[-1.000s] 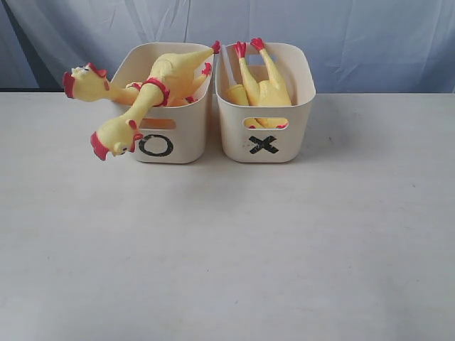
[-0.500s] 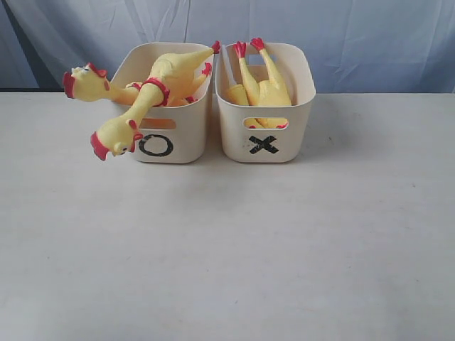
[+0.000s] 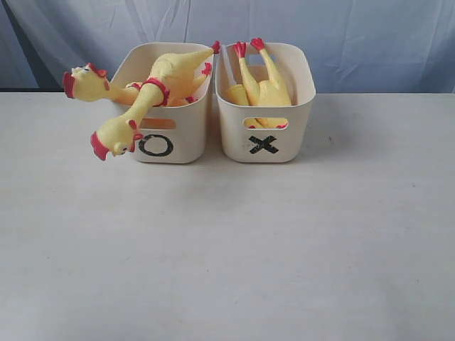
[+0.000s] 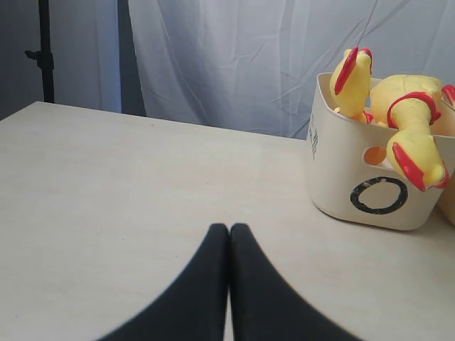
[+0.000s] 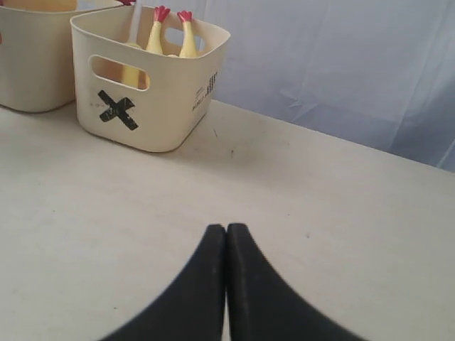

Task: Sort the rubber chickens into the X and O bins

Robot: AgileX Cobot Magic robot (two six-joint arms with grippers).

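Two cream bins stand side by side at the back of the table. The O bin point(image 3: 186, 145) on the left holds two rubber chickens: one head point(image 3: 84, 83) sticks out over its left rim, another head point(image 3: 112, 138) hangs down its front beside the O. The X bin point(image 3: 231, 142) on the right holds yellow chickens point(image 3: 264, 91) feet up, red feet above the rim. My left gripper point(image 4: 229, 229) is shut and empty, over bare table away from the O bin point(image 4: 334, 177). Likewise shut and empty, my right gripper point(image 5: 226, 227) hangs short of the X bin point(image 5: 167, 99).
A pale blue-white curtain point(image 3: 370, 42) hangs behind the table point(image 3: 227, 249). A dark stand point(image 4: 46, 50) rises past the table's far corner in the left wrist view. Neither arm shows in the exterior view.
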